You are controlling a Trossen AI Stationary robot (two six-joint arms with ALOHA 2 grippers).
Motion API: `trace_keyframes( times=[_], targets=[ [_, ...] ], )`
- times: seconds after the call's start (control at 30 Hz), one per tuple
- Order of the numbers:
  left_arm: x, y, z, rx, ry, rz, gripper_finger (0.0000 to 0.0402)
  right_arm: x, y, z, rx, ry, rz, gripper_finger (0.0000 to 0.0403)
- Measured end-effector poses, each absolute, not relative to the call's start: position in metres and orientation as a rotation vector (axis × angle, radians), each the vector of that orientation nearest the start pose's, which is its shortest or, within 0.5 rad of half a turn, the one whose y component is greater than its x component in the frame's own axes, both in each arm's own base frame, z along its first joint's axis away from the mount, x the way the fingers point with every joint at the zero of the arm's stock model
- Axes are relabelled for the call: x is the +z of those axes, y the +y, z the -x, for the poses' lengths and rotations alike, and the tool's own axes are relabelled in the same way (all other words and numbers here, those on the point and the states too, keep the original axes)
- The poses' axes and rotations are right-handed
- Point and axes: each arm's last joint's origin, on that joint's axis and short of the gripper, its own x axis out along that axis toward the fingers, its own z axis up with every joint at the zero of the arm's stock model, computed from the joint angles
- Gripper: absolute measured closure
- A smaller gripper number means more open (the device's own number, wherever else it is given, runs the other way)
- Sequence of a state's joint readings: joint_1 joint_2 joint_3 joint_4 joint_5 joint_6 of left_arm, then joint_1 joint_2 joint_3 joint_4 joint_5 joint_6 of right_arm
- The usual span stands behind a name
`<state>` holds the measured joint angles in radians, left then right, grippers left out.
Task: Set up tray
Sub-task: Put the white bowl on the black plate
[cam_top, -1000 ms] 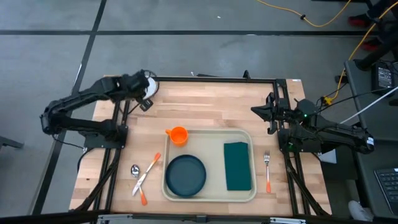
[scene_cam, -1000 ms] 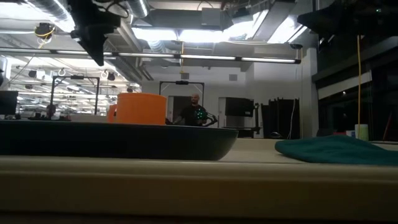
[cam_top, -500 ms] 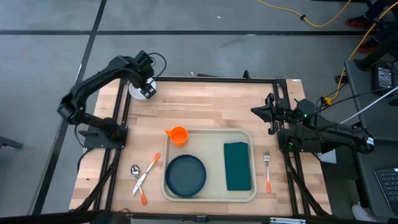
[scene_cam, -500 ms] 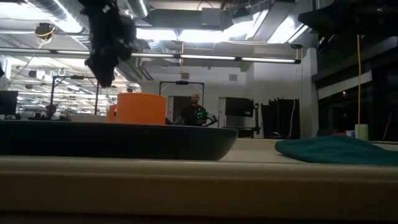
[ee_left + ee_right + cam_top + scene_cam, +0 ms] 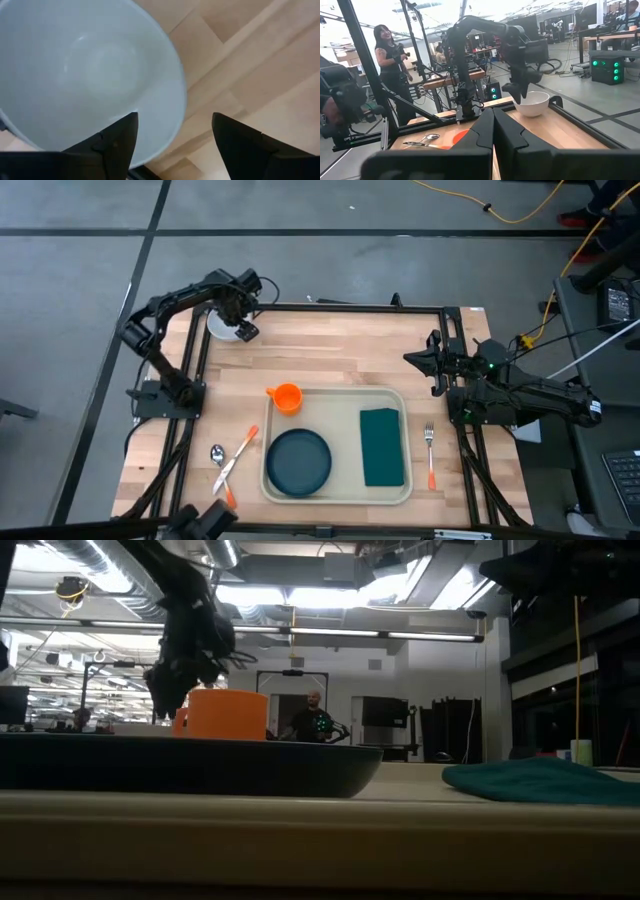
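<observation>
Left end effector (image 5: 243, 330): poised directly over white bowl (image 5: 222, 327) at far left corner of desk (image 5: 340, 350); fingers (image 5: 117, 142) spread wide, one over bowl's inside, the other outside its rim, straddling the wall; contact with rim not determinable. Also seen in right wrist view (image 5: 519, 94), hanging just above bowl (image 5: 532, 103).

Right end effector (image 5: 412, 358): parked at right edge of desk, well apart from bowl; fingers (image 5: 484, 131) pressed together, holding nothing.

Tray (image 5: 345, 402): beige, rectangular, rounded corners, lying flat on near half of desk, toward near side from both end effectors, between the two arms. Contents:
- dark teal round plate (image 5: 298, 459), in tray's left near part; apart from left end effector.
- dark green folded cloth (image 5: 381, 446), in tray's right half, lengthwise.
- orange cup (image 5: 287, 397), upright at tray's far left corner, handle toward left; nearest tray item to left end effector, yet well apart from it.

Outside tray, on bare desk:
- fork with orange handle (image 5: 430, 455), just beside tray's right rim, on near side of right end effector.
- spoon (image 5: 217, 454) and orange-handled knife (image 5: 238, 459), left of tray, lying close together; second orange handle (image 5: 230, 500) near them.

Beyond desk: person (image 5: 390, 60) standing in room, seen in right wrist view; another figure (image 5: 312, 722) far off in low view.
</observation>
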<state>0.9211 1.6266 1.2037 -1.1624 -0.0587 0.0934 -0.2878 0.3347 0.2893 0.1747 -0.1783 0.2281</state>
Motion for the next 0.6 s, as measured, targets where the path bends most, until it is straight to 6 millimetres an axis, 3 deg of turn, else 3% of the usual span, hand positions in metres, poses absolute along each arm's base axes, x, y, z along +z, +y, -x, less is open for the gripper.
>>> trace_keyframes(
  times=[0.4,0.6],
  targets=[
    [0.196,0.236,-0.178,0.674,1.569,0.657,0.0159,0.251,-0.027,-0.110,-0.095,-0.137,-0.197,0.0397],
    [0.194,0.237,-0.178,0.704,1.586,0.652,0.0230,0.251,-0.027,-0.110,-0.095,-0.137,-0.197,0.0397]
  ],
)
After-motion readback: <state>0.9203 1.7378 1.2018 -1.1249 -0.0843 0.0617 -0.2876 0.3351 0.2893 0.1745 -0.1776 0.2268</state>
